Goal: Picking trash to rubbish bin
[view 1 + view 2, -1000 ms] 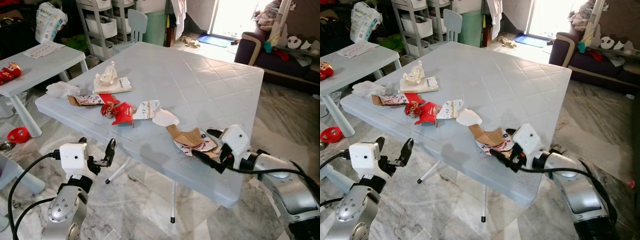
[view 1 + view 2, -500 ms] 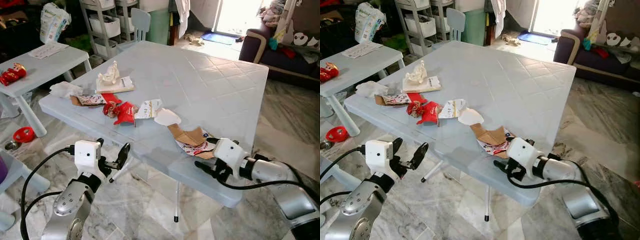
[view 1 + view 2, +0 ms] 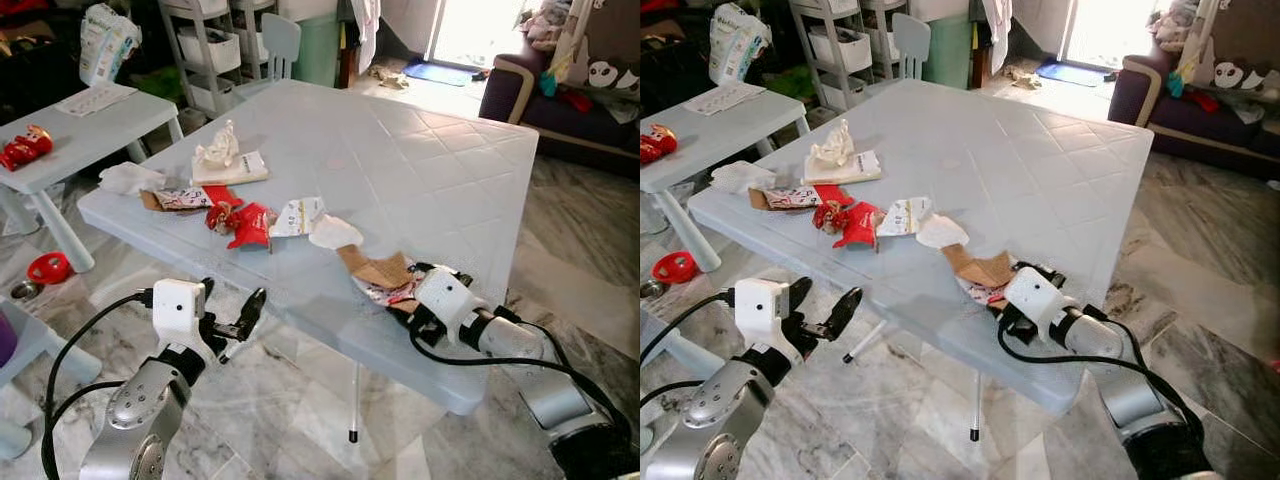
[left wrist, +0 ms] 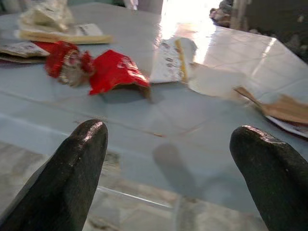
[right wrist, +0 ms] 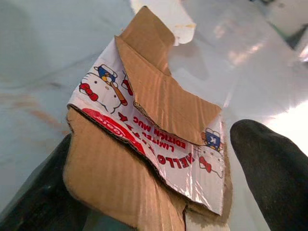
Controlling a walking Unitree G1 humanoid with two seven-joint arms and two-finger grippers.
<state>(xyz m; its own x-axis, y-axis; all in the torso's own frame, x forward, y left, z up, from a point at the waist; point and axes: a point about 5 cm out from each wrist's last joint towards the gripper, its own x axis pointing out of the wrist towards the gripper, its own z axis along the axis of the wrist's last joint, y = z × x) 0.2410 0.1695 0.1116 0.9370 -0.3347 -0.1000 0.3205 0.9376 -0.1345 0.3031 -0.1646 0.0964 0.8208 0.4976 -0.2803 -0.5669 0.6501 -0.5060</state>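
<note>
torn cardboard piece [image 5: 159, 144], printed face | red print reads "HELLO" and "LIMITED EDITION MUG", seen inverted in right wrist view | cartoon figures beside the print | other wrappers on table [image 3: 430, 170]: print too small to read

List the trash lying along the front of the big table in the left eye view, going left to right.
White crumpled tissue → flat printed wrapper → red crumpled wrapper → white printed paper scrap → plain white paper piece → brown cardboard piece, with the right claw at it.
</note>
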